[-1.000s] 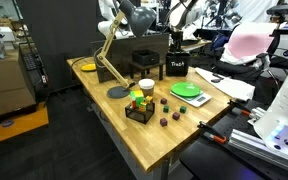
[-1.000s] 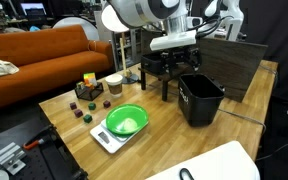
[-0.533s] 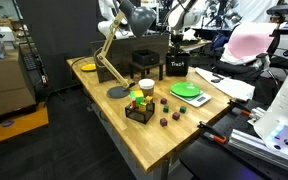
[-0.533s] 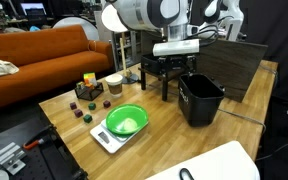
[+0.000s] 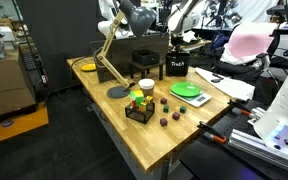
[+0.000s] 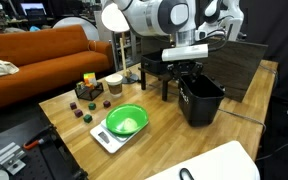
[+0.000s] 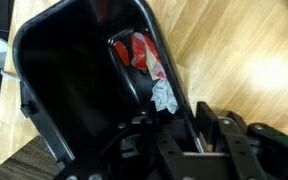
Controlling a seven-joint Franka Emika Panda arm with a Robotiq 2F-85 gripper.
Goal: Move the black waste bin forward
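The black waste bin (image 5: 177,66) with white lettering stands at the table's far side; in an exterior view it is the open-topped bin (image 6: 202,98) near the table edge. My gripper (image 6: 187,72) reaches down onto its near rim. In the wrist view the bin (image 7: 64,90) fills the left, with red and white crumpled wrappers (image 7: 146,58) inside. There my gripper (image 7: 166,122) straddles the bin's wall, one finger (image 7: 198,118) outside it and the other dark against the inside. The jaws are partly closed, and a gap still shows on the inner side.
A black box-like stand with legs (image 6: 159,66) sits to the left of the bin. A green bowl on a white scale (image 6: 126,121), a paper cup (image 6: 114,84), a wire basket (image 5: 139,108), a desk lamp (image 5: 109,60) and small blocks share the table.
My gripper has moved down onto the bin's rim. Its jaws have narrowed around the wall. The bin has not shifted.
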